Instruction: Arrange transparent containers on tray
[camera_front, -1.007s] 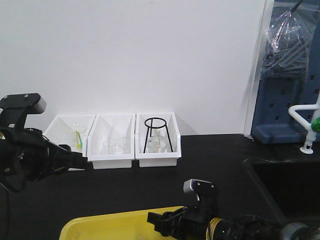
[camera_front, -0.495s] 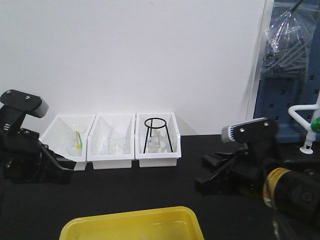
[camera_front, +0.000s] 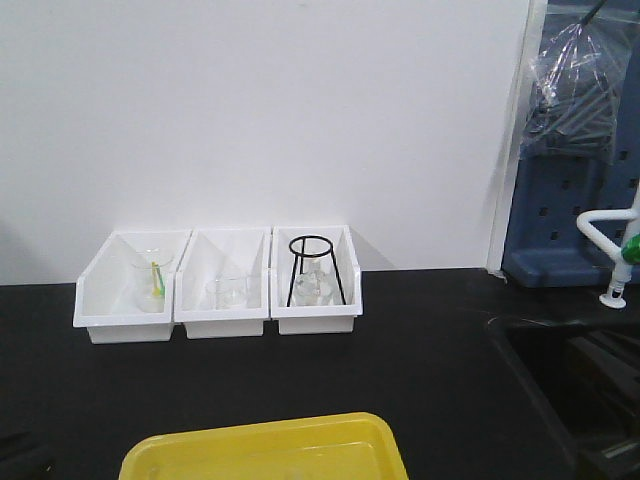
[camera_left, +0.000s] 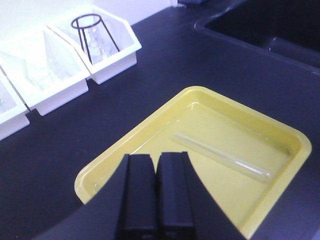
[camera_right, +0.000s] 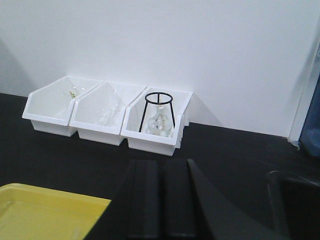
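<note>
The yellow tray (camera_front: 262, 448) sits at the near edge of the black bench; it also shows in the left wrist view as tray (camera_left: 280, 130) and in the right wrist view as tray (camera_right: 45, 212). One clear test tube (camera_left: 220, 156) lies flat in the tray, running diagonally. My left gripper (camera_left: 156, 156) hovers above the tray's near left corner, shut with nothing between its fingers. My right gripper (camera_right: 161, 162) is shut and empty above the bench, right of the tray. Little of either arm shows in the front view.
Three white bins (camera_front: 218, 284) stand in a row against the back wall, holding beakers, a flask and a black wire tripod (camera_front: 314, 268). A dark sink (camera_front: 575, 370) lies at the right, with a white tap (camera_front: 612, 250) behind it.
Both arms have pulled back almost out of the front view: the left one nearly left the frame at the left, the right one rose from the tray, then withdrew to the right.
</note>
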